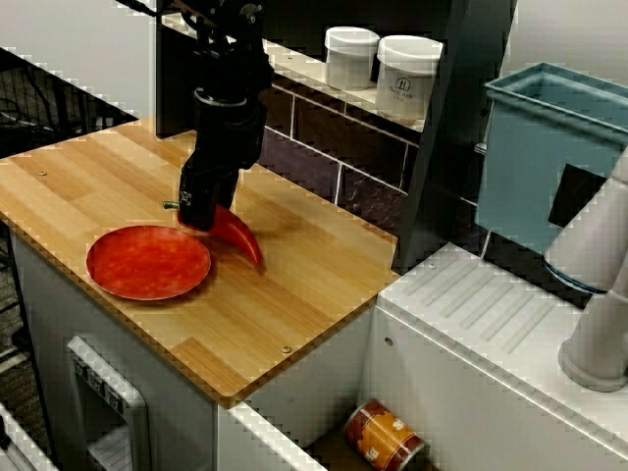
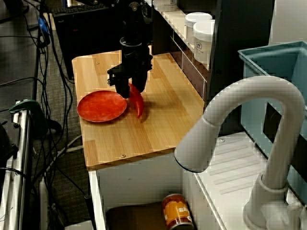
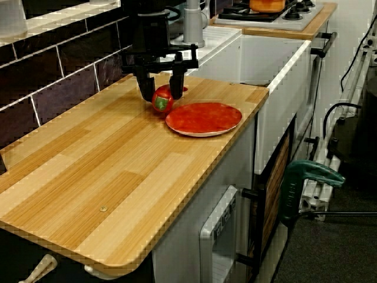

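Looking at the low view along the counter, I see the gripper (image 3: 160,93) down at the wooden counter (image 3: 118,177) with its two black fingers (image 3: 145,88) standing apart, one on each side of the stem end of the red pepper (image 3: 163,100). I cannot tell from any view whether the pads press the pepper or merely flank it. The pepper seems to lie on the wood just beside the red plate (image 3: 203,118), on the side nearer the tiled wall, and not on the plate itself. From the view over the counter, its pointed tip curves out from under the gripper towards the sink side, and its green stem pokes out on the other side. Up on the shelf behind the arm I see two white jars (image 1: 351,57) side by side. A teal bin (image 1: 549,157) sits further right, well apart from the pepper. In the view past the faucet, the white faucet (image 2: 240,110) fills the foreground, and an orange can (image 2: 176,211) lies below the counter edge.
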{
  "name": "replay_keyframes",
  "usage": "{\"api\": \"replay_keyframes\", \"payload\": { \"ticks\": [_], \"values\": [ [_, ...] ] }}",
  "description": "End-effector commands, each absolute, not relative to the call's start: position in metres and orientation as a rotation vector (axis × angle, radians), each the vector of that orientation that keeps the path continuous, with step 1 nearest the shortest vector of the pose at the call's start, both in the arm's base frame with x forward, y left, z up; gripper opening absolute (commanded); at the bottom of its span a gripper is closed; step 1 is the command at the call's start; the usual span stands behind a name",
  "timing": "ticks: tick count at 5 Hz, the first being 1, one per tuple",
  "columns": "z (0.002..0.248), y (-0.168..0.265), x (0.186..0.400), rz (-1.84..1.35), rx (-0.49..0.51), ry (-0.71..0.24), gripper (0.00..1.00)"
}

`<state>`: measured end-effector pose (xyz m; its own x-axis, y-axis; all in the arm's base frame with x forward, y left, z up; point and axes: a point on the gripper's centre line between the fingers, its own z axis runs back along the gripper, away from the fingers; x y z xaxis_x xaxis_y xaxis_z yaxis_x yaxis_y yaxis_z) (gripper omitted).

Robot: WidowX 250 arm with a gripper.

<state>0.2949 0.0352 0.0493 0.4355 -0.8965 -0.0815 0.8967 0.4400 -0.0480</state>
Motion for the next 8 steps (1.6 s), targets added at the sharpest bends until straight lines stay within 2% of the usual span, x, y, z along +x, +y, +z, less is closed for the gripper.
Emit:
{"api": "replay_keyframes", "payload": {
  "ticks": [1,3,5,6,7,8],
  "values": [
    [0.06,0.05,0.291,-1.085,0.057,0.068,1.0],
    [0.081,0.061,0.272,-1.063,0.022,0.031,1.0],
    [0.088,0.063,0.277,-0.996,-0.008,0.036,1.0],
    [0.084,0.06,0.28,-1.007,0.007,0.027,1.0],
    [0.073,0.056,0.29,-1.065,0.069,-0.008,1.0],
    [0.067,0.054,0.295,-1.064,0.056,-0.01,1.0]
  ]
}}
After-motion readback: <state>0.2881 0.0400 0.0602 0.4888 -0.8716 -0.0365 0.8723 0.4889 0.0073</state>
